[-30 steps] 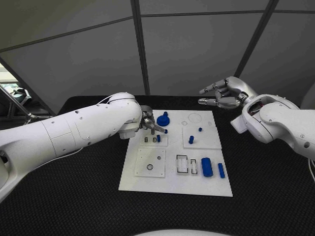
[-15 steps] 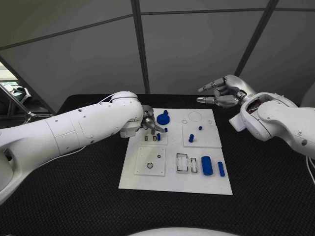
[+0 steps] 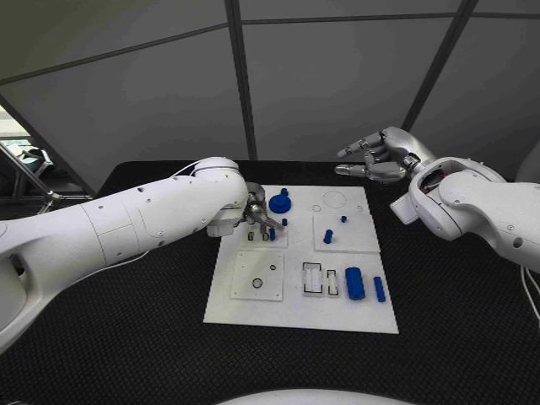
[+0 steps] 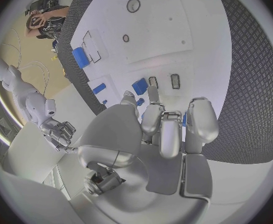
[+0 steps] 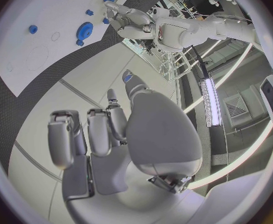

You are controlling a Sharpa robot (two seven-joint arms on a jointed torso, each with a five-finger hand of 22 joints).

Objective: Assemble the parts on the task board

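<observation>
Two robot hands in view. Left robot hand [image 3: 256, 212] low over the white task board's [image 3: 302, 319] far left part, fingers bunched around a small blue part [image 3: 272, 235] at a slot; a real grip on it, cannot tell. Right robot hand [image 3: 380, 160] raised beyond the board's far right corner, fingers spread, holding nothing. Blue round part [image 3: 280, 202], pegs and bars sit on the board, on the black table [image 3: 124, 337].

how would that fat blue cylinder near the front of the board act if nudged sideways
The blue cylinder lies on its side on the white board, so it would probably roll rather than slide. It looks like solid, stiff plastic, likely light. The board looks smooth, so little would stop it.
</observation>
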